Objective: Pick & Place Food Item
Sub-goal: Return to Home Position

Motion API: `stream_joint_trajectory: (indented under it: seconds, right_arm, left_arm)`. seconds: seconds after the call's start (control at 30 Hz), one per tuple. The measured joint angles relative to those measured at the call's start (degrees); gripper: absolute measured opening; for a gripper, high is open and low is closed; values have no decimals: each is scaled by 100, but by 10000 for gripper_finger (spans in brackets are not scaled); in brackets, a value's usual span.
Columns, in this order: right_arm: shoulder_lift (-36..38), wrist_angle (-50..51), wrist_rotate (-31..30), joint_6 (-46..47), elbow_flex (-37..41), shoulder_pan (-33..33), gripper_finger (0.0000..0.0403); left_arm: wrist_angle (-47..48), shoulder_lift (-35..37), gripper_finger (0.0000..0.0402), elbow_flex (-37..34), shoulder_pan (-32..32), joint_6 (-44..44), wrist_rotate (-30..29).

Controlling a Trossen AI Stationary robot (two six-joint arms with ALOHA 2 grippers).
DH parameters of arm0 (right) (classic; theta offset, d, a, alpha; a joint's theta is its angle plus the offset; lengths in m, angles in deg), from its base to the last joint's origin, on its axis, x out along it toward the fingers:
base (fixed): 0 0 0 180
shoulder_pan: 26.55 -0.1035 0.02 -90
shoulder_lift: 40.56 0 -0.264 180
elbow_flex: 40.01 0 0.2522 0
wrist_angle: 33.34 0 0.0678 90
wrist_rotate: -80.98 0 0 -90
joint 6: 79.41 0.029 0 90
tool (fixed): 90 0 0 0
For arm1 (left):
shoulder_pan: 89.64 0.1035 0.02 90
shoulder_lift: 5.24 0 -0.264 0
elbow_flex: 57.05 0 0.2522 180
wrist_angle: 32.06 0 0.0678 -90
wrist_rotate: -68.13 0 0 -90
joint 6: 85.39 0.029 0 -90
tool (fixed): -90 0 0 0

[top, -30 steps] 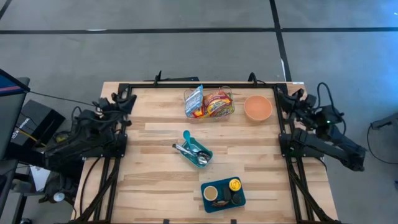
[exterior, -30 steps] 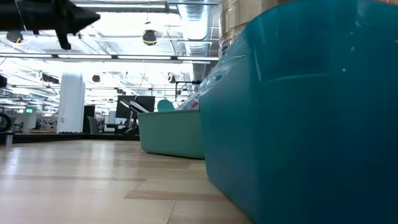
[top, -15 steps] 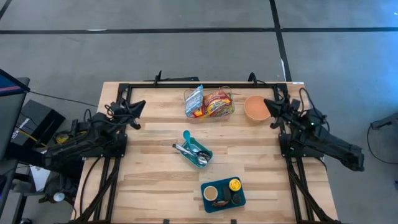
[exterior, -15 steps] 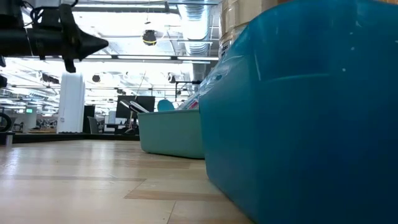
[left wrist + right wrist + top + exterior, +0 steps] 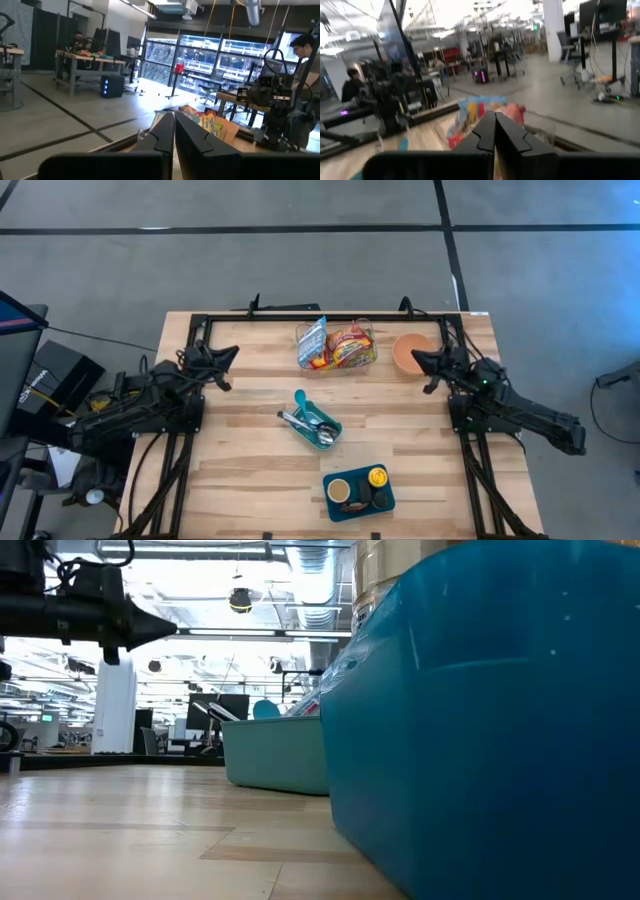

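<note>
- My left gripper [image 5: 224,366] hangs over the left side of the worktop [image 5: 250,470]. In its wrist view the fingers [image 5: 161,134] are pressed flat together, with nothing held between them.
- My right gripper [image 5: 421,366] hangs over the right side. Its fingers [image 5: 482,134] also meet tip to tip and are empty.
- The transparent bin [image 5: 340,367] sits between the two sets of fingertips, towards the far edge. It is well apart from the left fingers and nearer the right ones.
- Inside the bin, the blue noodle pack [image 5: 312,340] stands at the end nearer the left fingers. The red and orange packs [image 5: 352,346] lie beside it, towards the right fingers.
- I cannot read any of the print on the packs.
- An orange bowl [image 5: 414,352] sits just beside the right fingertips, on the bin's side of them.
- A teal tray [image 5: 335,423] of cutlery lies between the two grippers, well apart from both.
- A blue tray [image 5: 329,502] holding cups lies further towards the near edge.
</note>
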Motion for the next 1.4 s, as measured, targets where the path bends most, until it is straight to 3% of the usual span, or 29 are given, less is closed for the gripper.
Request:
stream_joint_trajectory:
  seconds: [0.2,1.4]
  right_arm:
    - [-22,709,0,0,2,0,1]
    - [-31,709,0,2,7,0,1]
  left_arm:
    - [145,0,8,0,0,0,-2]
    - [136,0,8,0,0,0,-13]
